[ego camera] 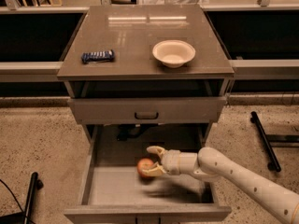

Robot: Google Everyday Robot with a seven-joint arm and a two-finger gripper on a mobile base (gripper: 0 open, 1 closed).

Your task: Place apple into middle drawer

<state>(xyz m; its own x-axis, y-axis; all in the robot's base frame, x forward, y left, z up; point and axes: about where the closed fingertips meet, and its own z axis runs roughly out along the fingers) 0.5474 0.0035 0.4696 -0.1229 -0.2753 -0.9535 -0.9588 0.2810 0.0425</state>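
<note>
The red-orange apple [144, 166] is inside the open middle drawer [114, 192], low over its grey floor near the centre. My gripper [153, 161] reaches into the drawer from the right, just to the right of the apple. Its fingers are spread apart: the upper finger [156, 150] stands clear above the apple, and the lower finger [152, 173] is at the apple's lower right edge. I cannot tell whether the apple rests on the floor; the area beneath the arm is blurred.
The upper drawer front [146, 110] with a small black handle is shut above. On the cabinet top lie a cream bowl [173, 53] and a blue snack bar [97, 56]. Black stands are on the floor at right [264, 140] and lower left [29, 195].
</note>
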